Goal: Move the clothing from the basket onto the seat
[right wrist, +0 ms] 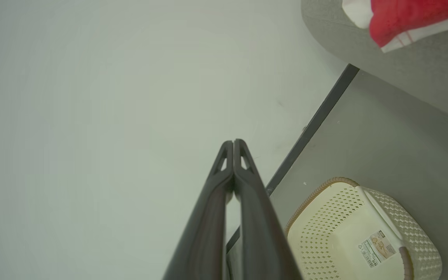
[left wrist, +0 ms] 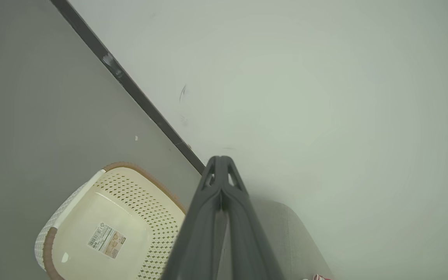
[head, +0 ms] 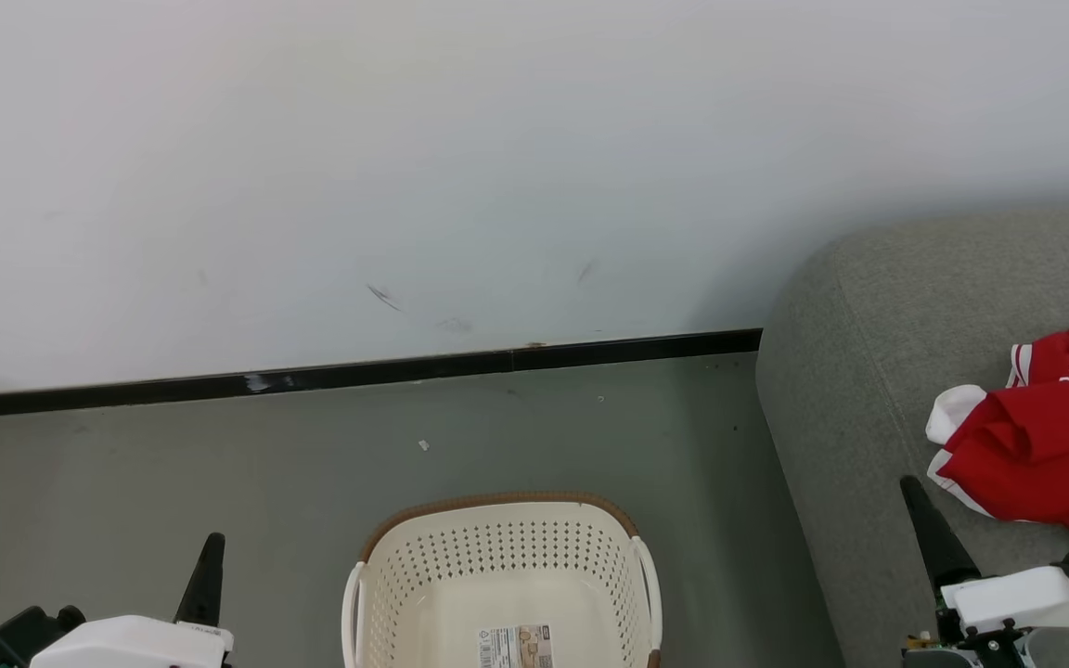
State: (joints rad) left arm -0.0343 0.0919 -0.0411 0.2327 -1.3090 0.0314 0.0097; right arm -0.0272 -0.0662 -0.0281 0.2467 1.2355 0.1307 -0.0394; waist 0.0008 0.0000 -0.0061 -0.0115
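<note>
The cream-white basket [head: 502,580] with a brown rim stands on the floor at the bottom middle, holding nothing but a paper label [head: 516,647]. The red and white clothing [head: 1045,445] lies crumpled on the grey seat [head: 859,371] at the right. My left gripper [head: 211,547] is at the lower left, left of the basket, shut with nothing in it. My right gripper [head: 910,489] is at the lower right over the seat's edge, shut, just left of the clothing and apart from it. The basket [left wrist: 107,229] and the left gripper [left wrist: 221,159] appear in the left wrist view; the basket [right wrist: 356,229], clothing [right wrist: 406,15] and right gripper [right wrist: 233,143] appear in the right wrist view.
A white wall [head: 497,167] with a black skirting strip [head: 349,373] runs behind the basket. Grey floor [head: 173,464] spreads to the left of the basket and between it and the seat. A small white scrap [head: 423,445] lies on the floor.
</note>
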